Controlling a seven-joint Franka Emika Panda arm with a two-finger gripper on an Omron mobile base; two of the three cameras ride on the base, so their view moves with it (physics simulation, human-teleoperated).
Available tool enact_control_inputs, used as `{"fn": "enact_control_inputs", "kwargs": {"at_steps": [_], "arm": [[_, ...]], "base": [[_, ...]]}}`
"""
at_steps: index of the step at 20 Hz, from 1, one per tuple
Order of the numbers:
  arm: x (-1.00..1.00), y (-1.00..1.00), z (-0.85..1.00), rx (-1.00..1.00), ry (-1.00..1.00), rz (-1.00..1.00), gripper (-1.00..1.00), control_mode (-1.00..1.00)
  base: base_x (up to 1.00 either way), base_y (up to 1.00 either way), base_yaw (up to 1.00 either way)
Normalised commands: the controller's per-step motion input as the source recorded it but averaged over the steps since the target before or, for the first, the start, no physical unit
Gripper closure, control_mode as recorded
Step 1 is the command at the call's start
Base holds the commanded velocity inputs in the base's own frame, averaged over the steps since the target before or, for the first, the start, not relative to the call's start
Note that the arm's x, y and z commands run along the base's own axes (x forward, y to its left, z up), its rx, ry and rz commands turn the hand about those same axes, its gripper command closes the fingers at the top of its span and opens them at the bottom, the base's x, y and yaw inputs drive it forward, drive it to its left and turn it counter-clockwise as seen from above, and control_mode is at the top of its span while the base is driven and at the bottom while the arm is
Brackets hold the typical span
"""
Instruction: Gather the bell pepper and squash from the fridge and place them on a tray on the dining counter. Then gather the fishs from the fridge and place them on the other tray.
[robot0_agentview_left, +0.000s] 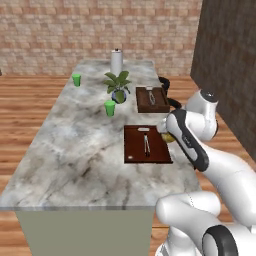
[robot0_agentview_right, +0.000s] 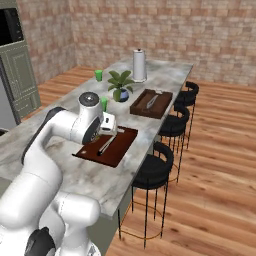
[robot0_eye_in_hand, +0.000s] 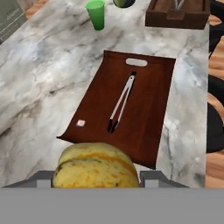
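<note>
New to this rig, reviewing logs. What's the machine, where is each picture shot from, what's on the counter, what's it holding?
It's a white robot arm on a drivable base, in a rendered kitchen. Two cameras sit behind the arm, left and right; the third rides on the hand. The gripper holds the yellow squash above the near tray's edge. On the dining counter: that flat tray with tongs, a second tray, two green cups, a potted plant and a paper towel roll.
</note>
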Motion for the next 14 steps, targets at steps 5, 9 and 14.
{"fn": "enact_control_inputs", "kwargs": {"at_steps": [5,9,14], "arm": [[0.36,-0.09,-0.11,0.00,0.02,-0.09,1.00,-1.00],[0.27,-0.20,-0.17,0.00,0.02,-0.08,1.00,-1.00],[0.05,-0.21,-0.28,0.00,-0.01,-0.01,1.00,-1.00]], "base": [[0.00,0.00,0.00],[0.00,0.00,0.00],[0.00,0.00,0.00]]}}
